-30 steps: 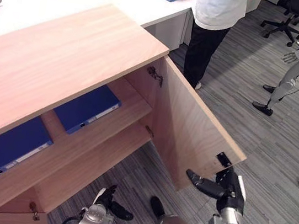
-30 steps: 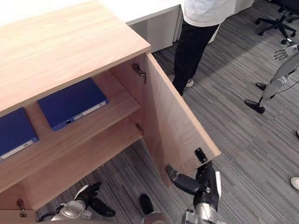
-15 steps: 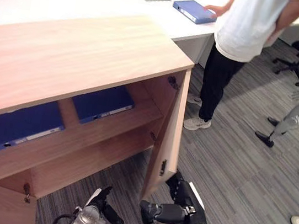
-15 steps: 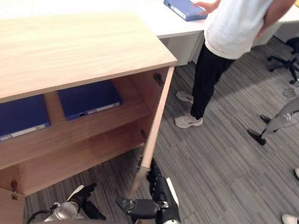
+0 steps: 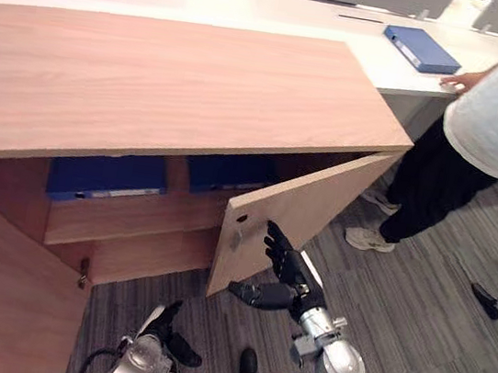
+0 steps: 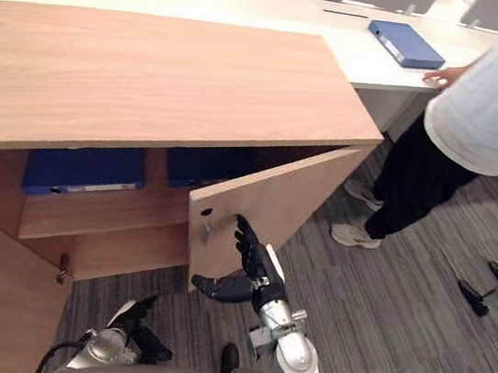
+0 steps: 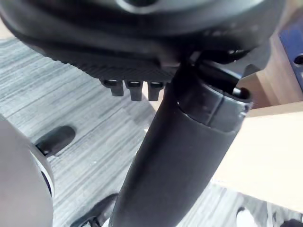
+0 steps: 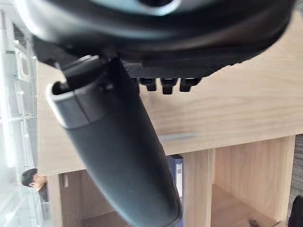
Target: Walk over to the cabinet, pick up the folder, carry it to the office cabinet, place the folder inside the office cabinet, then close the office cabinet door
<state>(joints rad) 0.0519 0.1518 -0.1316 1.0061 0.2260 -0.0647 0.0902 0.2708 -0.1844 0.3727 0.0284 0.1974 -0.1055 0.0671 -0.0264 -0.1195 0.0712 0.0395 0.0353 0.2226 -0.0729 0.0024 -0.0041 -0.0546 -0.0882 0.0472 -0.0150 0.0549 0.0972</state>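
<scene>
The office cabinet [image 5: 181, 75] holds two flat blue folders [image 5: 107, 176] side by side on its upper shelf. The right hand [image 5: 288, 271], fingers straight and holding nothing, lies against the half-shut door [image 5: 311, 209].

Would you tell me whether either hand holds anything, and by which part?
Nothing is held. The right hand lies open against the outer face of the cabinet door; the left hand hangs empty near the floor.
</scene>
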